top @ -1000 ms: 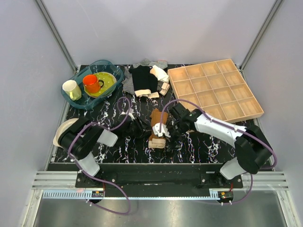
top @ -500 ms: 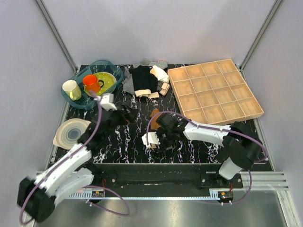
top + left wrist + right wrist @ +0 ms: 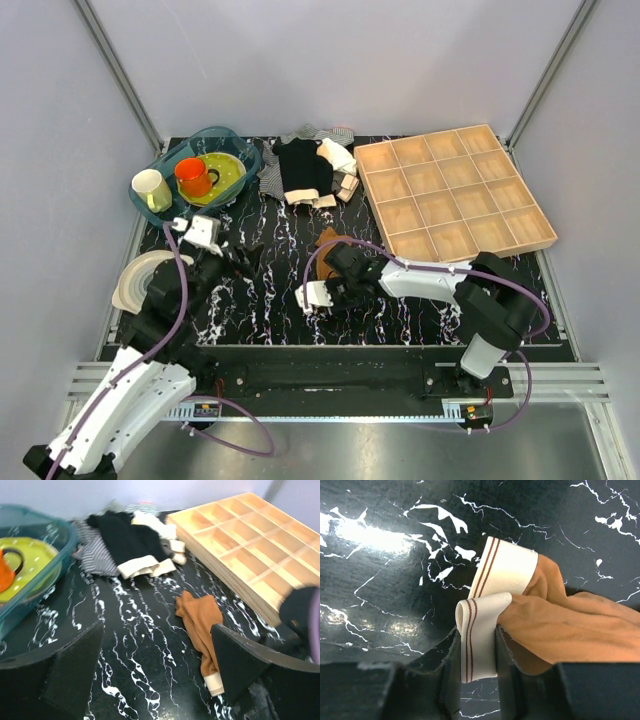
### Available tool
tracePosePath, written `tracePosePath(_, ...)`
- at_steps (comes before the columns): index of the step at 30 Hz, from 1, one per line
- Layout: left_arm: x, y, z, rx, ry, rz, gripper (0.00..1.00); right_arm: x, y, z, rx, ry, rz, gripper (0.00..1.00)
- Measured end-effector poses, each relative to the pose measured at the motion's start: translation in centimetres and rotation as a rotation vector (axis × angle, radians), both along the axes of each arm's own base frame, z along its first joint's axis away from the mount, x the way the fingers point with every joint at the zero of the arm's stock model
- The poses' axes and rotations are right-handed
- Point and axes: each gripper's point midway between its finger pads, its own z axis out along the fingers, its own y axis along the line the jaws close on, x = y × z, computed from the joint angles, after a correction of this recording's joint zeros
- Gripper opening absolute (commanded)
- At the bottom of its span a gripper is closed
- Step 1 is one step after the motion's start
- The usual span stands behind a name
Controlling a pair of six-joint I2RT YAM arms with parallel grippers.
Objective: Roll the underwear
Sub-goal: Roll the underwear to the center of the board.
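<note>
The underwear (image 3: 327, 242) is rust-brown with a pale beige waistband and lies on the black marble table near the middle. My right gripper (image 3: 325, 293) is shut on the folded waistband (image 3: 482, 630), which stands pinched between the two fingers (image 3: 506, 662). The brown fabric (image 3: 570, 630) trails off to the back. My left gripper (image 3: 247, 257) is open and empty, left of the underwear and apart from it. In the left wrist view the underwear (image 3: 200, 615) lies beside the right finger (image 3: 245, 660), with its waistband end (image 3: 215, 682) toward the near edge.
A wooden compartment tray (image 3: 455, 190) sits at the back right. A black garment with a beige band (image 3: 302, 168) lies on striped cloth (image 3: 270, 175) at the back centre. A teal bin (image 3: 160, 195) holds a yellow plate, an orange mug and a pale cup. Stacked plates (image 3: 135, 282) sit at the left.
My left gripper has let go and pulled away from the underwear to the left. My right gripper has come down and closed on the waistband.
</note>
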Motion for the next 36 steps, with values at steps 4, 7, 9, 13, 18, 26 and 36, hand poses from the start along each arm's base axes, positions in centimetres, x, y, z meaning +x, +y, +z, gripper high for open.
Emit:
tracePosePath(4, -2.4, -1.8, 0.0, 0.044, -0.124, -0.184, 0.89, 0.1, -0.1, 0.1, -0.009, 0.042, 0.001, 0.26)
tracePosePath(7, -4.3, -3.5, 1.2, 0.056, -0.246, -0.332, 0.88, 0.1, -1.2, 0.3, -0.03, 0.144, -0.011, 0.26)
tracePosePath(9, -5.3, -4.6, 1.9, 0.057, -0.301, -0.416, 0.85, 0.3, -2.4, 0.4, -0.057, 0.212, -0.024, 0.25)
tracePosePath(13, -7.6, -7.5, 2.4, 0.061, -0.356, -0.607, 0.84, 0.2, -3.6, 0.9, -0.124, 0.354, -0.012, 0.25)
tracePosePath(18, -11.0, -11.5, 0.4, 0.105, -0.333, -0.841, 0.84, -0.6, -4.3, 1.5, -0.201, 0.536, 0.024, 0.25)
tracePosePath(26, -16.2, -19.0, -9.4, 0.45, -0.245, -1.112, 0.86, -0.5, -5.9, 0.8, -0.254, 0.736, -0.01, 0.25)
tracePosePath(36, -10.9, -20.8, -19.4, 0.825, -0.213, -1.015, 0.89, -0.4, -6.0, 0.7, -0.262, 0.784, -0.019, 0.26)
